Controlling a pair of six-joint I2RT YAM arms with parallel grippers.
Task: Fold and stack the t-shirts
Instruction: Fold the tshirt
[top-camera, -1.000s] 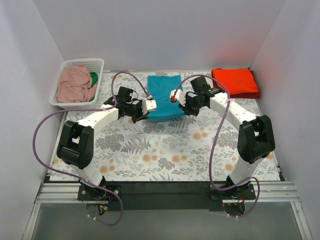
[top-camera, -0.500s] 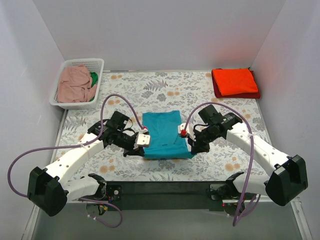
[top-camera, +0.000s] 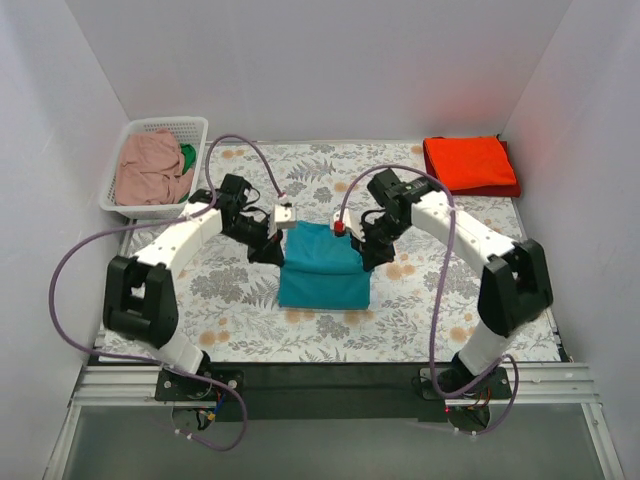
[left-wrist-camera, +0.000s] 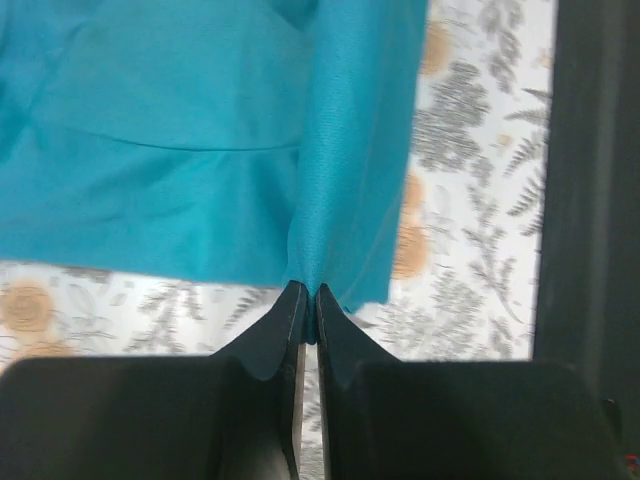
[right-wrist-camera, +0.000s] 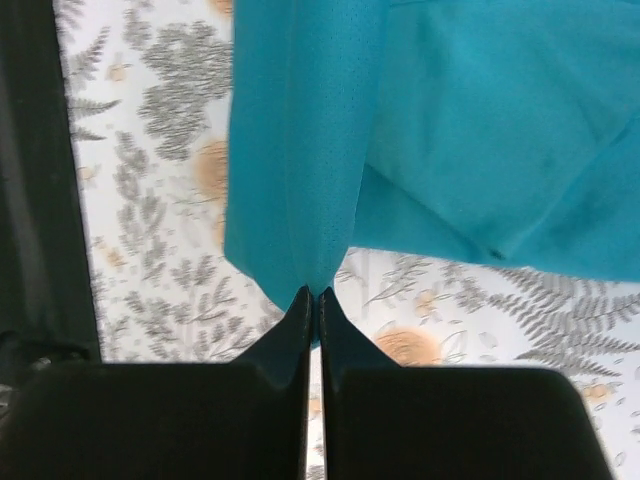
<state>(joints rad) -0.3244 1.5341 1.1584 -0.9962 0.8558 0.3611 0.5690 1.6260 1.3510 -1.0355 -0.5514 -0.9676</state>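
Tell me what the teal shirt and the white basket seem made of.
The teal shirt looks like soft matte knit cloth, perhaps sports mesh: fine pinhole texture up close, limp folds. The basket looks like smooth moulded white plastic: open lattice walls.

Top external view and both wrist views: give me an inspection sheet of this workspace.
Surface: floral table cloth, lying flat.
Job's things: teal t-shirt partly folded mid-table; orange-red t-shirt folded at the far right corner; pink t-shirt and green cloth crumpled in the white basket, far left.
Clutter: nothing seen.
Grippers: left gripper and right gripper, jaws shut on the teal t-shirt's side edges.
Cables: purple cables loop along both arms.
Surroundings: white walls on three sides.
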